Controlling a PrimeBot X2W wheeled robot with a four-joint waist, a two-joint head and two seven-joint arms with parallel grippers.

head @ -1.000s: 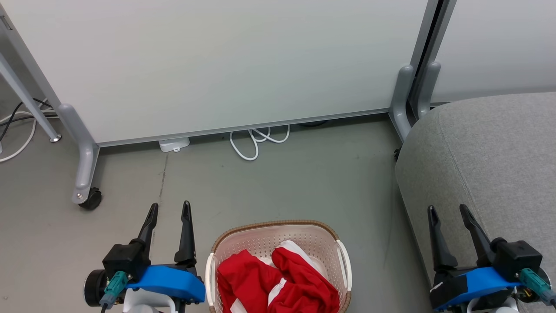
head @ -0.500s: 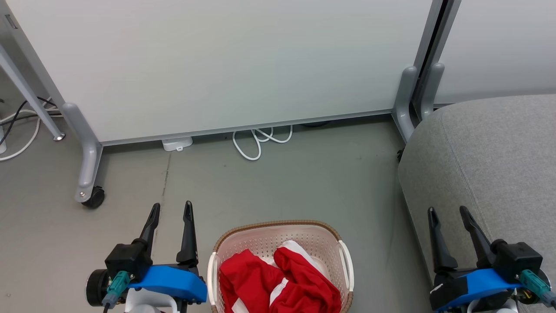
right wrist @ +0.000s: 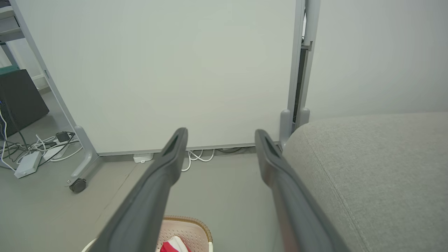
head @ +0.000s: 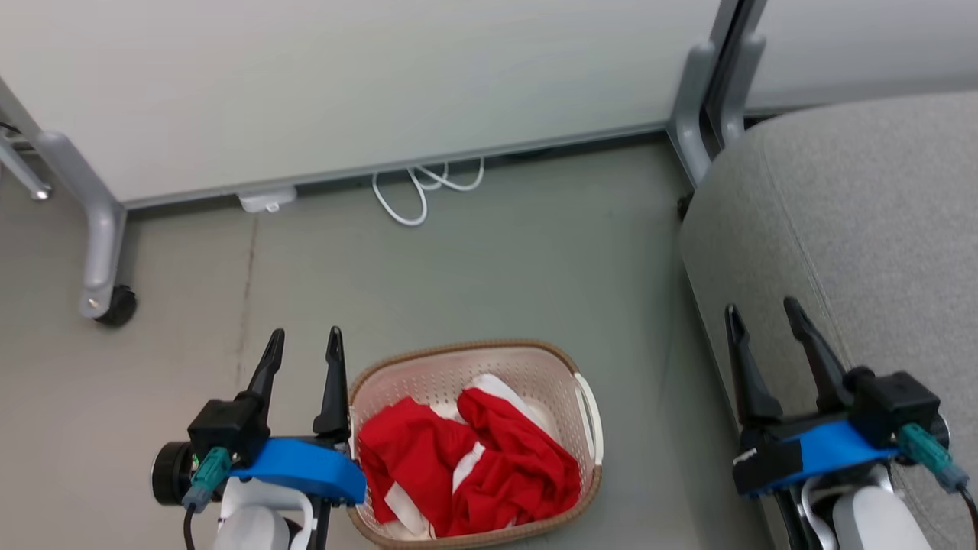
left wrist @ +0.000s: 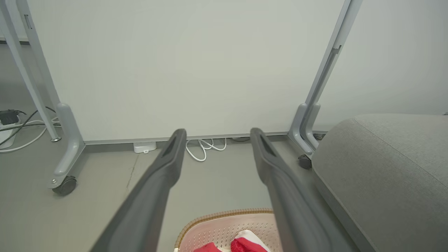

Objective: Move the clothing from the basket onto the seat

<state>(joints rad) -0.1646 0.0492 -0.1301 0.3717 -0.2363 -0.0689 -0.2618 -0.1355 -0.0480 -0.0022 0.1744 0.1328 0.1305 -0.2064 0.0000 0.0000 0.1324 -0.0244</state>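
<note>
Several folds of bright red, soft fabric clothing [head: 474, 466] with white bands are heaped inside the small oval cream-white plastic basket [head: 435, 374]. The basket is perforated at the sides, edged with a brown woven-look rim, and set on the smooth grey-green floor [head: 497, 260] at the lower centre of the head view. The large grey woven-fabric seat [head: 863, 229], rounded at its corner and crossed by a seam, is found at the right of the frame, apart from the basket. The left gripper [head: 306, 336] is held at the lower left, just beside the basket's rim, its two long dark fingers spread with nothing between them. The right gripper [head: 762, 308] is likewise spread and empty at the lower right, against the seat's near edge. The clothing is judged light, limp and likely to drape and trail, so it is best pinched at a raised fold near the middle of the heap, where a thick bunch can be gathered. The basket, judged light too, may be dragged along if cloth is caught on the rim.
</note>
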